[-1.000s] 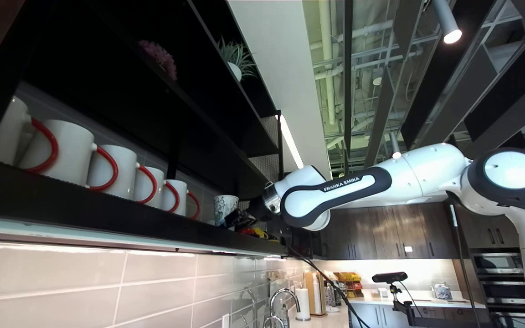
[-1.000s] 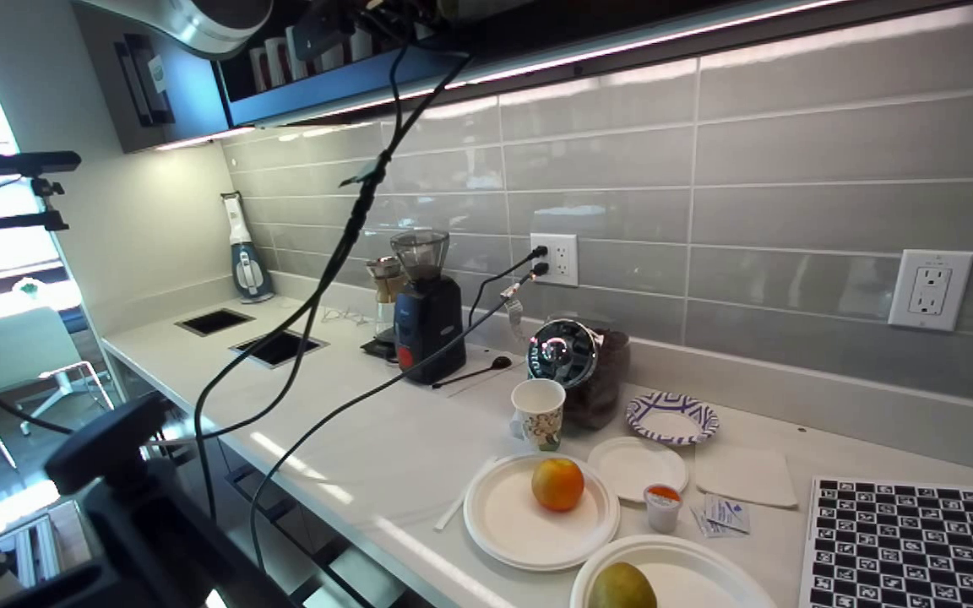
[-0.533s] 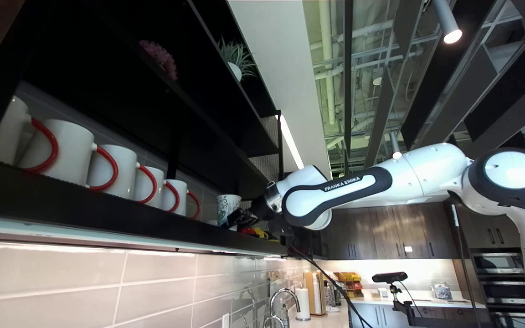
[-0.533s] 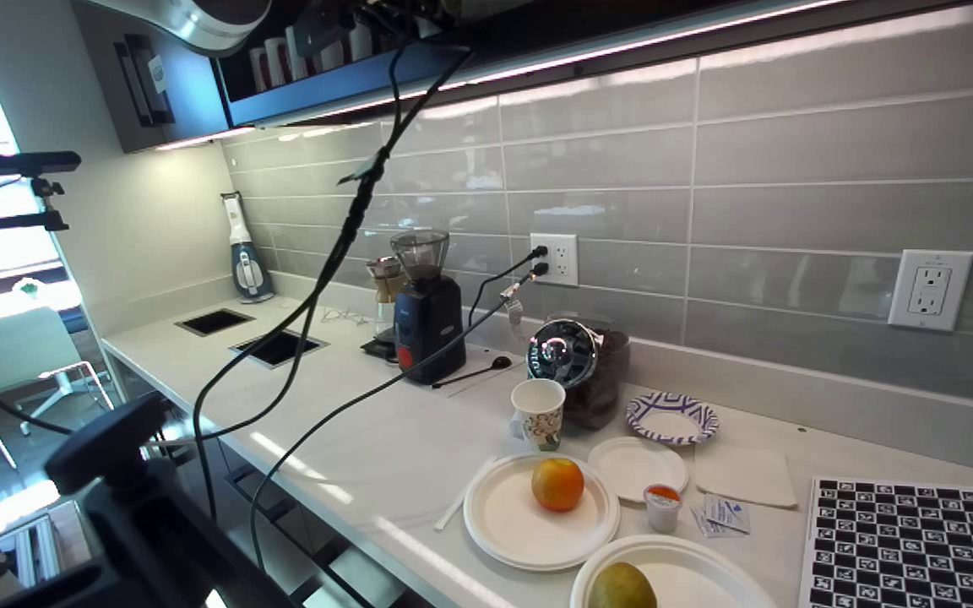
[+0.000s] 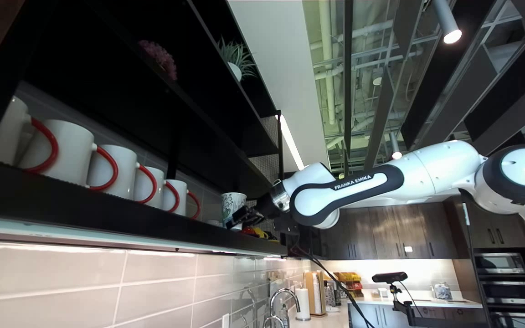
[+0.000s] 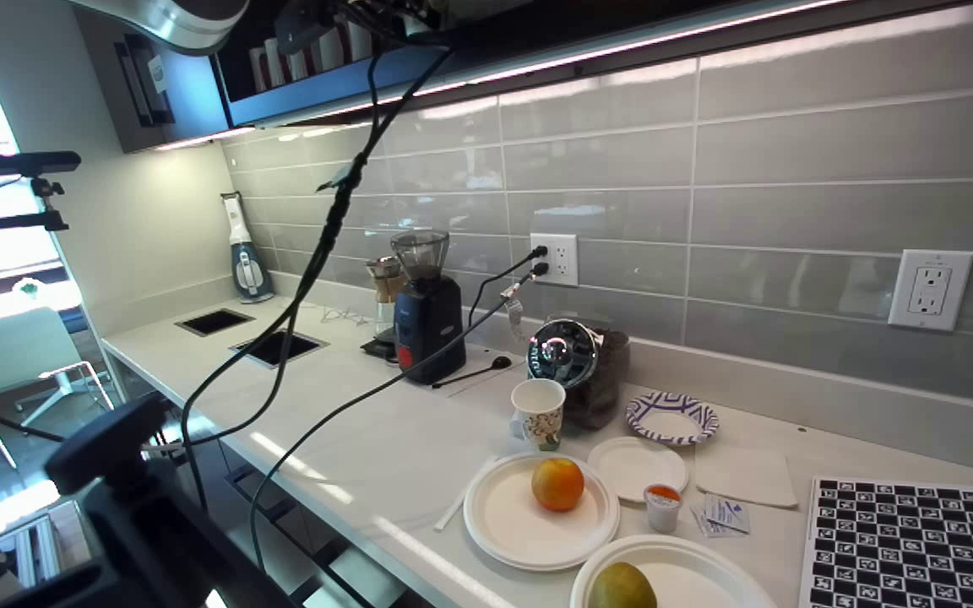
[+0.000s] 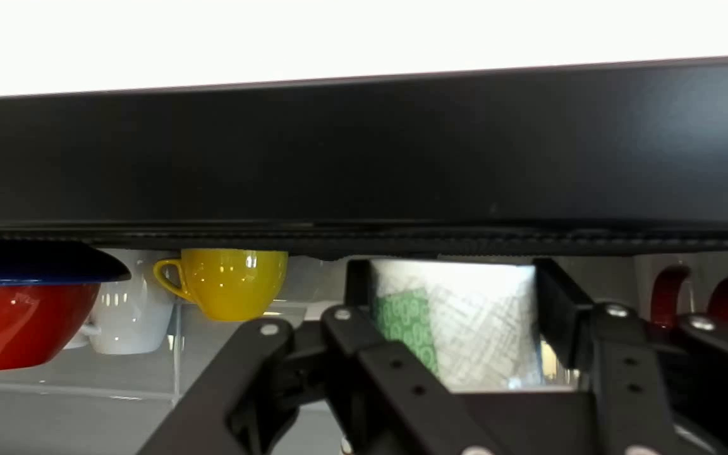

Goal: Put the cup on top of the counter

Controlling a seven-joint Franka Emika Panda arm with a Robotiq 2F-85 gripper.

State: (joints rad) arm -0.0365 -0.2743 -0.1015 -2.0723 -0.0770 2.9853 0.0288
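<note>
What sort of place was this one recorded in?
Most likely an office kitchen or break area. The stacked built-in appliances and the coffee grinder point to a kitchen; the exposed ceiling pipes suggest a workplace rather than a home.

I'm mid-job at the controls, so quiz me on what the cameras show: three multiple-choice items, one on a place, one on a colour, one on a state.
1. In the wrist picture, where is the yellow cup from the patterned cup?
A) to its right
B) to its left
C) straight above it

2. What colour are the handles on the row of white mugs?
A) red
B) blue
C) green

3. How does the gripper stand at the patterned cup?
A) wide open
B) shut, empty
C) closed on it

1 B: the wrist view shows it toward the picture's left.
2 A: the red loops show in an exterior view.
3 C: the wrist view shows the fingers against both sides of the cup.
</note>
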